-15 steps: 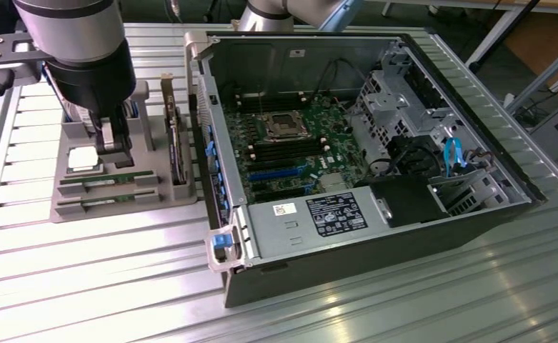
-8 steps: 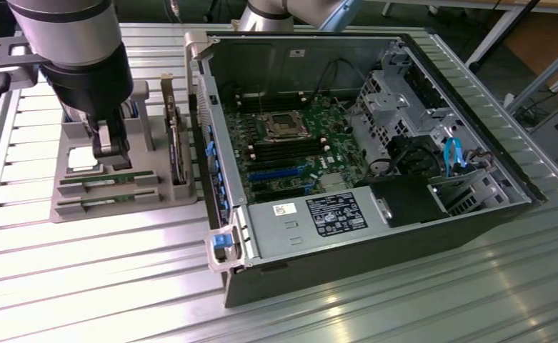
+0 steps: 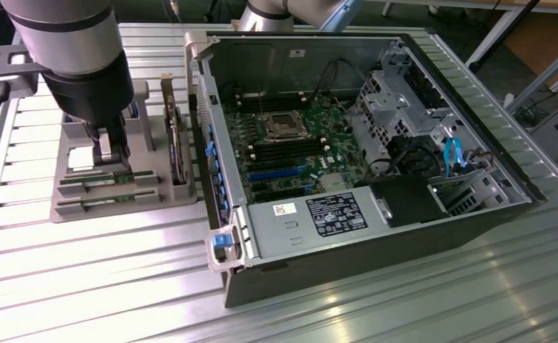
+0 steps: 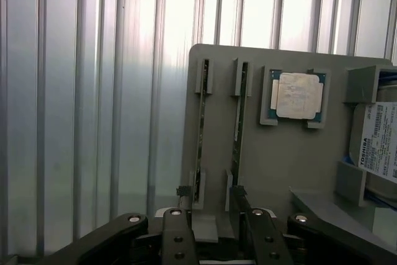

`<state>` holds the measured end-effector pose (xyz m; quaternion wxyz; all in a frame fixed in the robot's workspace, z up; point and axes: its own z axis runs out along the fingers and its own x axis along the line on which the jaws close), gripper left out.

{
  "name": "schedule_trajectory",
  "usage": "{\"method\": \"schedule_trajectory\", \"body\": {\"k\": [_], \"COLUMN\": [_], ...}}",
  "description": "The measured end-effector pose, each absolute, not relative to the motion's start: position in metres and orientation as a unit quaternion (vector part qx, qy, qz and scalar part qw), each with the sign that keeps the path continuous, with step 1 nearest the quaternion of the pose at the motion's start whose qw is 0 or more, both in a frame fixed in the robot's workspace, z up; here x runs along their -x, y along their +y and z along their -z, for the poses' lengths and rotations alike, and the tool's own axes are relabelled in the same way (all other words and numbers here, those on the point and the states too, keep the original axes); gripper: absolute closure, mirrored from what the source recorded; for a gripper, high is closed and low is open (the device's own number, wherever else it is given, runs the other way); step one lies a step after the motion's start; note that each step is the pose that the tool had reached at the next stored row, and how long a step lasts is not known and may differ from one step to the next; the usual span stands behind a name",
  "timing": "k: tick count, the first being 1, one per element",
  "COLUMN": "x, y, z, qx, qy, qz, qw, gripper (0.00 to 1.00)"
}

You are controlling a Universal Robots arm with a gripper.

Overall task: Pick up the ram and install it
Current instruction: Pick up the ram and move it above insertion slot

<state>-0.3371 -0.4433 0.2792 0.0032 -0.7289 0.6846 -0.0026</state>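
Both jaws of the hand [image 4: 209, 193] spread wide, empty, just above the ram [image 4: 200, 128] in its grey tray [image 4: 279, 153].

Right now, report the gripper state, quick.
Gripper: open, holding nothing, close over the ram sticks in the grey holder.

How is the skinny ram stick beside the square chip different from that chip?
The ram stick is long and thin; the chip is square. The ram stick stands on its edge in a slot; the chip lies flat. Both sit in the grey holder.
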Motion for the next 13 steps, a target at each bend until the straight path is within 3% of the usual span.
{"method": "schedule_trajectory", "body": {"k": [13], "x": [0.3375], "y": [-0.4480], "z": [-0.2759], "qx": [0.729], "qy": [0.685], "qz": [0.003], "qw": [0.003], "gripper": [0.63]}}
